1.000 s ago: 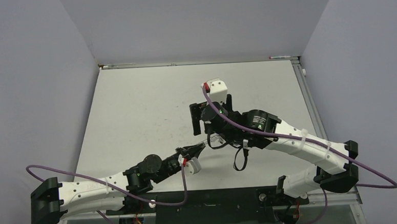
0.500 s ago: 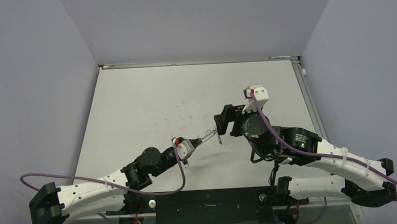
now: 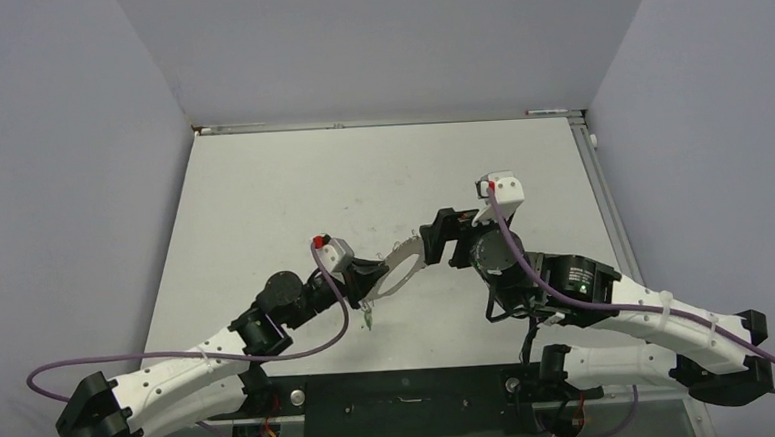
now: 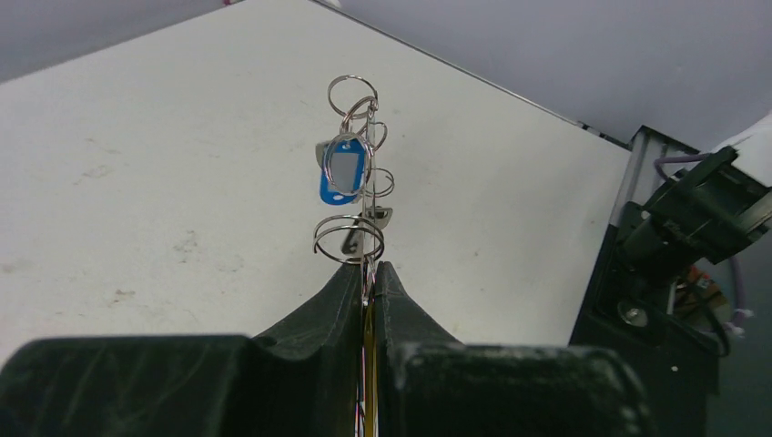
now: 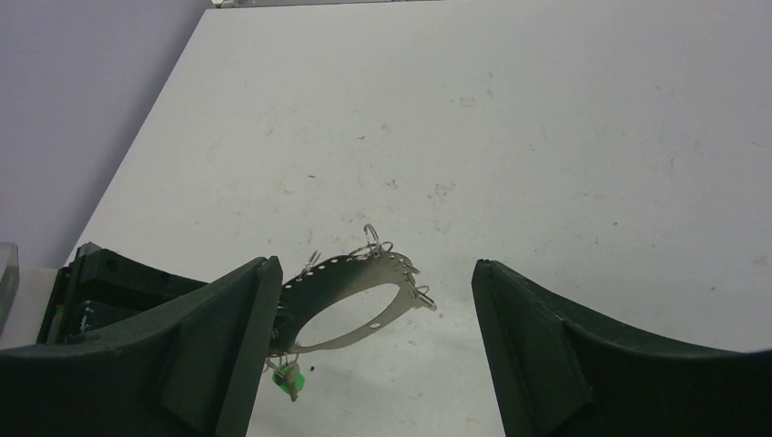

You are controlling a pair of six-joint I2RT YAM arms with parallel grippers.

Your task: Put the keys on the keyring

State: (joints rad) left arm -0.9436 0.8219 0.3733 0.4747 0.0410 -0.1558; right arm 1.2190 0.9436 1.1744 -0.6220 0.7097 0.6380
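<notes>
The left gripper (image 3: 369, 278), fingers clamped on the keyring (image 5: 382, 270), is turning it flat. The right gripper (image 3: 441, 242), fingers apart, is now beside the keyring. A green key (image 5: 289, 382) is hanging beneath the keyring, apparently threaded.

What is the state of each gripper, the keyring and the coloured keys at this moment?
left gripper: shut on the keyring's edge.
right gripper: open, empty, facing the keyring.
keyring: held up, several small rings on it.
blue key: attached to the keyring.
green key: dangles under the keyring, beside the left gripper.
</notes>
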